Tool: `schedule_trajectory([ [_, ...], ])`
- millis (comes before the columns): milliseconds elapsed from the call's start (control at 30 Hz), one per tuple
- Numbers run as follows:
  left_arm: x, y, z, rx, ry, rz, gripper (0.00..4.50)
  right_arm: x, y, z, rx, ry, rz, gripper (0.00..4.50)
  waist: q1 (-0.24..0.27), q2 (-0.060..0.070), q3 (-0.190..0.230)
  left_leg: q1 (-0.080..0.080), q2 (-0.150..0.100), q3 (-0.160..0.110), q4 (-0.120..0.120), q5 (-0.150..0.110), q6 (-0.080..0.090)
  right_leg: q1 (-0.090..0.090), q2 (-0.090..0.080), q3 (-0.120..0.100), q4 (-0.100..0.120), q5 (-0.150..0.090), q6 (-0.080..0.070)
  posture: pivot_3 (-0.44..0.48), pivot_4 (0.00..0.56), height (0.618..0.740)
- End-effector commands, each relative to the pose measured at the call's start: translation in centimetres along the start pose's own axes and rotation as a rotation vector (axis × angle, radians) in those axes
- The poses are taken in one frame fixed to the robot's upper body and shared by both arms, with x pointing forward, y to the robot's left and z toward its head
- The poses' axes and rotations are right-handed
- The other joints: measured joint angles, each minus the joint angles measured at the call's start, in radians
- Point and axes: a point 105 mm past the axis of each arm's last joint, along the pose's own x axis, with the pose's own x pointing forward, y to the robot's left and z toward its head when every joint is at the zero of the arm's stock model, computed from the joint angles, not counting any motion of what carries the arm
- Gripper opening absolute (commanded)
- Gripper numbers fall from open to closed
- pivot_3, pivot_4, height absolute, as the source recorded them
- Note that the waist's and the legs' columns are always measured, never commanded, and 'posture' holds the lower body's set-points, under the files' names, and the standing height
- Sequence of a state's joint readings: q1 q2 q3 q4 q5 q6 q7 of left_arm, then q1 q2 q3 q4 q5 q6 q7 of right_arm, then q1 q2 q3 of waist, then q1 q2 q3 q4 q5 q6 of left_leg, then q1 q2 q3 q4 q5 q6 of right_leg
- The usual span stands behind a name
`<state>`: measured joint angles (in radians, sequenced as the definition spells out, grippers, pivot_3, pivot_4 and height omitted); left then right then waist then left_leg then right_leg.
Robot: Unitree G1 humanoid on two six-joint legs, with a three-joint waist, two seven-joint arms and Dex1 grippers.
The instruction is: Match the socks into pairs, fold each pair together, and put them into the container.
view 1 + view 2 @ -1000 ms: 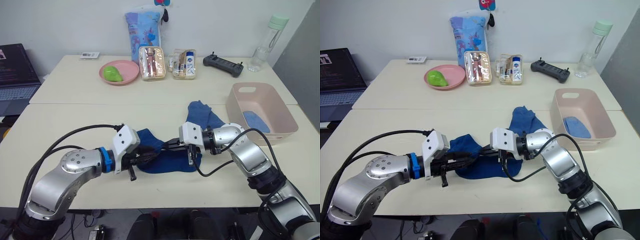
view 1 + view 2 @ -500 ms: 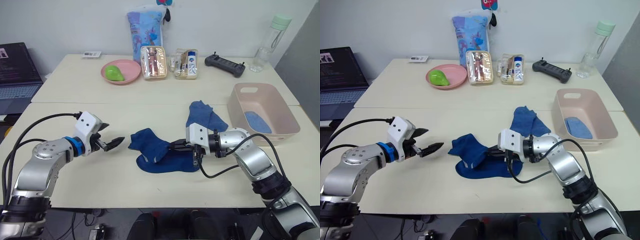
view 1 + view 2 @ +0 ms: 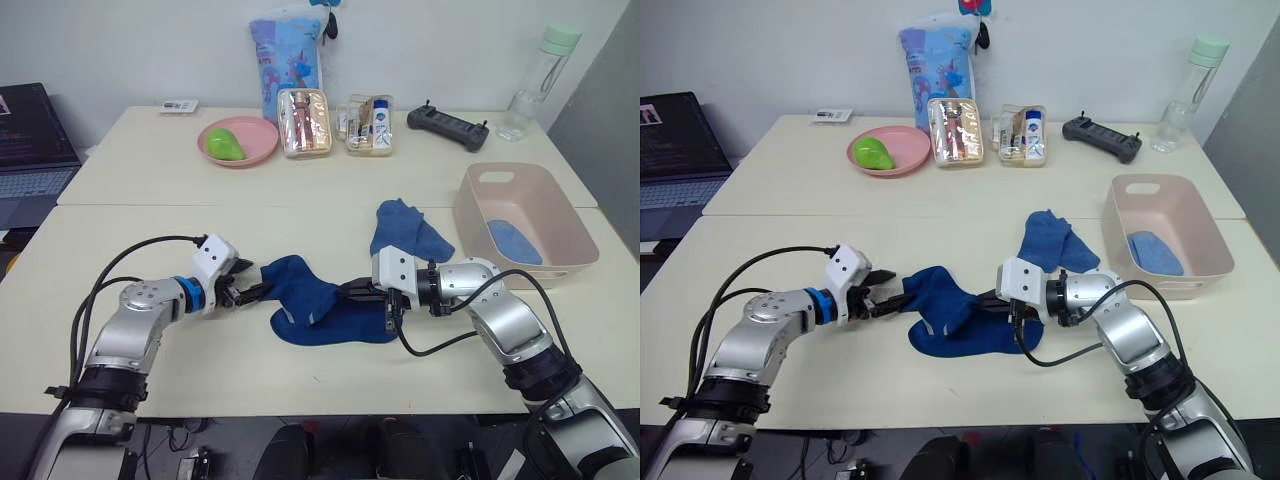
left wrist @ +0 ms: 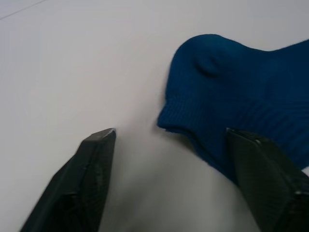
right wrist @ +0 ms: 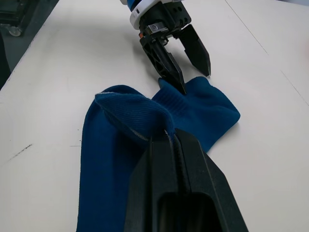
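Note:
Two dark blue socks (image 3: 322, 310) lie overlapped on the near table, one end folded up. My right gripper (image 3: 347, 292) is shut on that raised fold (image 5: 137, 113). My left gripper (image 3: 252, 292) is open at the socks' left cuff (image 4: 193, 121), one finger (image 4: 96, 159) on bare table, the other finger (image 4: 260, 164) over the knit. A medium blue sock bundle (image 3: 406, 231) lies behind my right gripper. The pink container (image 3: 500, 182) stands at the right with a light blue sock (image 3: 514, 242) inside.
On the far table stand a pink plate (image 3: 262, 148) with a green item, two clear pouches (image 3: 304, 124), a printed bag (image 3: 287, 55), a black controller (image 3: 447, 128) and a bottle (image 3: 535, 80). A laptop (image 3: 30, 140) sits at far left.
Half a second ago my left gripper was well left of the socks; it has moved right to their cuff, still open. My right gripper keeps its hold in place.

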<state>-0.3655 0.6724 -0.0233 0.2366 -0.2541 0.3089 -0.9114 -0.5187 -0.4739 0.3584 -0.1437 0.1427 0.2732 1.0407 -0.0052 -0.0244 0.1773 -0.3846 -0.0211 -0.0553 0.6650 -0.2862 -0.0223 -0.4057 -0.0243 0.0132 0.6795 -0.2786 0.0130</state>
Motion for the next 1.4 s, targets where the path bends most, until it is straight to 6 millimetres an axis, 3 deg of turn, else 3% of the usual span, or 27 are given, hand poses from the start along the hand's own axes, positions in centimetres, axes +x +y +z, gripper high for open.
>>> schedule_trajectory([
  [33,0.3,-0.2,0.5,0.021,-0.011,-0.024,2.35,-0.5,-0.4,1.3,-0.032,-0.039,-0.027,0.00,0.000,0.000,0.000,0.000,0.000,0.000,0.000,0.000,0.000,0.000,0.000,0.000,0.000,0.000,0.000,0.000,0.150,0.740],
  [267,-0.1,-0.1,1.3,0.017,-0.048,-0.020,0.07,-0.8,-0.8,1.0,-0.027,-0.035,-0.042,0.00,0.000,0.000,0.000,0.000,0.000,0.000,0.000,0.000,0.000,0.000,0.000,0.000,0.001,0.000,0.000,0.000,0.150,0.740],
  [433,-0.8,-0.1,1.9,-0.012,-0.055,-0.001,0.03,-1.0,-1.6,0.9,-0.019,-0.033,-0.074,0.00,-0.001,0.000,0.000,0.000,0.000,0.000,0.000,0.000,0.000,0.000,0.000,0.000,0.001,0.000,0.000,0.000,0.150,0.740],
  [567,-2.6,-1.4,2.9,-0.025,-0.076,-0.027,0.03,-1.5,-3.3,0.3,-0.011,-0.012,-0.153,0.00,-0.008,0.000,0.000,0.000,0.000,0.000,0.000,0.000,0.000,0.000,0.000,0.000,0.000,0.000,0.000,0.000,0.150,0.740],
  [700,-4.0,-4.0,3.7,-0.066,-0.095,-0.098,0.03,-1.6,-4.1,-0.7,-0.017,0.012,-0.157,0.00,-0.013,0.000,0.000,0.000,0.000,0.000,0.000,0.000,0.000,0.000,0.000,0.000,0.000,0.000,0.000,0.000,0.150,0.740],
  [833,-5.1,-7.5,3.9,-0.160,-0.075,-0.211,0.03,0.0,-5.9,-1.5,-0.005,-0.011,-0.173,0.00,-0.024,0.000,0.000,0.001,0.000,0.001,0.000,0.000,0.000,0.001,0.000,0.001,0.001,0.000,0.000,0.000,0.150,0.740],
  [1000,-4.7,-11.0,4.8,-0.247,-0.106,-0.312,0.03,2.5,-7.7,-0.4,0.032,-0.089,-0.156,0.00,-0.027,0.000,0.000,0.002,0.001,0.001,0.000,0.001,-0.001,0.001,0.001,0.001,0.002,0.001,-0.001,0.000,0.150,0.740],
  [1133,-3.2,-13.3,5.4,-0.287,-0.148,-0.355,0.03,4.9,-8.3,0.6,0.080,-0.135,-0.104,0.00,-0.027,0.000,0.000,0.002,0.001,0.001,0.000,0.001,-0.001,0.001,0.001,0.001,0.002,0.001,-0.001,0.000,0.150,0.740],
  [1400,-0.6,-14.7,5.2,-0.332,-0.185,-0.327,0.03,7.5,-7.0,0.7,0.189,-0.175,-0.009,0.00,-0.025,0.000,0.000,0.002,0.001,0.001,0.000,0.001,-0.002,0.001,0.001,0.002,0.002,0.001,-0.001,0.000,0.150,0.740],
])
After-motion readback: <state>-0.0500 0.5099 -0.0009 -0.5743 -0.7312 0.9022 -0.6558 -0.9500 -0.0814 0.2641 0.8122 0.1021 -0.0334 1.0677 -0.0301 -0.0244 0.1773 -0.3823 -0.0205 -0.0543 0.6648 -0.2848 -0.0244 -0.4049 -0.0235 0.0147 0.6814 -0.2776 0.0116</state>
